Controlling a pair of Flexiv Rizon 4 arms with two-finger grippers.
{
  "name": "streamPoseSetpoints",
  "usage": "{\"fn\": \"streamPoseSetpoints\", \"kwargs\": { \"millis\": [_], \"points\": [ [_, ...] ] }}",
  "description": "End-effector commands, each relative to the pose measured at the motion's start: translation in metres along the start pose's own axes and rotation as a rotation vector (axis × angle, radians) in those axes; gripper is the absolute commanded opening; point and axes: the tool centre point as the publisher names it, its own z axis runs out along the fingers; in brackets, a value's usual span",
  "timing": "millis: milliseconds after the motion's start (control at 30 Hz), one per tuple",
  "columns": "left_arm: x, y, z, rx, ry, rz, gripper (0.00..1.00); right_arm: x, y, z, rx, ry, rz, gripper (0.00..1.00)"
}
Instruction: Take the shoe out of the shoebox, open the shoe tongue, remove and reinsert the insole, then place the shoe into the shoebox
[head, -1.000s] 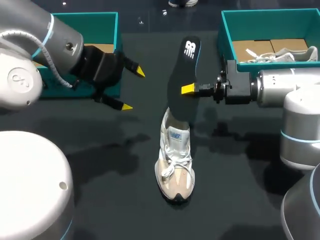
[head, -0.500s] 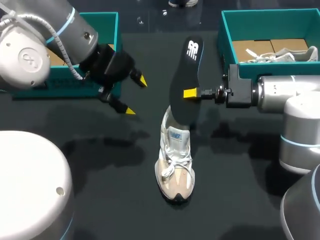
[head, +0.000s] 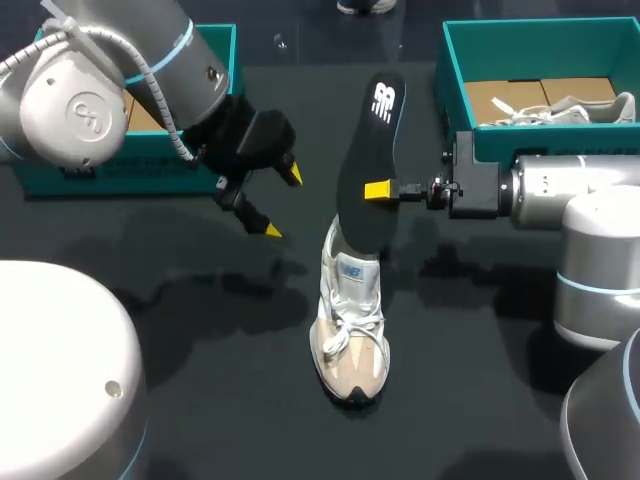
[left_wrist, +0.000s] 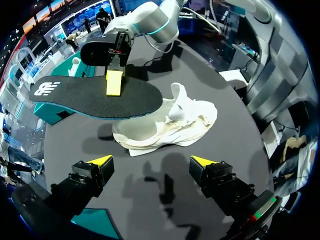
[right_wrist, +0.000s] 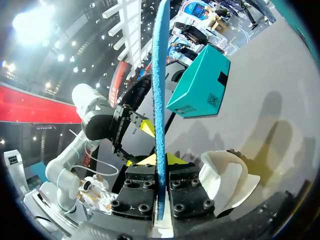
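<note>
No words or numbers legible anywhere. Marks seen and where they sit:

- White logo (head: 382, 98) printed on black top face of insole (head: 356, 215), at heel end. Same mark shows in left wrist view, also at heel end.
- Small blue tag (head: 352, 268) on tongue of shoe (head: 350, 340). Print too small to read.
- Teal shoebox (head: 140, 178) on left side of counter (head: 200, 330): strip of pale print on front wall, illegible.
- Right wrist view: two black labels (right_wrist: 222, 77) on that box's side wall, one w/ pale speckled print. Can't be read either.
</note>
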Motion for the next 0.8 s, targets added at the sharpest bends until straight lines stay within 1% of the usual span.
{"fn": "streamPoseSetpoints", "kwargs": {
  "millis": [33,100,200,267,300,633,733,800],
  "points": [
    [-0.012,0.003,0.033,0.002,0.02,-0.016,1.0,-0.008,0.001,0.004,0.008,0.011,-0.03,0.0],
    [-0.014,0.005,0.044,-0.017,0.026,-0.027,1.0,-0.01,0.002,0.004,0.012,0.011,-0.061,0.0],
    [-0.019,0.009,0.051,-0.017,0.032,-0.043,1.0,-0.013,0.005,0.003,0.018,0.019,-0.087,0.0],
    [-0.022,0.012,0.055,0.0,0.038,-0.044,1.0,-0.016,0.008,0.004,0.028,0.022,-0.101,0.0],
    [-0.023,0.014,0.054,-0.008,0.038,-0.046,1.0,-0.016,0.008,0.004,0.028,0.022,-0.101,0.0],
    [-0.023,0.014,0.054,-0.008,0.038,-0.046,1.0,-0.016,0.008,0.004,0.028,0.022,-0.101,0.0],
    [-0.023,0.014,0.069,0.0,0.047,-0.03,1.0,-0.015,0.007,0.007,0.027,0.031,-0.116,0.0],
    [-0.023,0.013,0.075,-0.019,0.041,-0.029,1.0,-0.016,0.006,0.011,0.024,0.043,-0.143,0.0]
  ]
}}
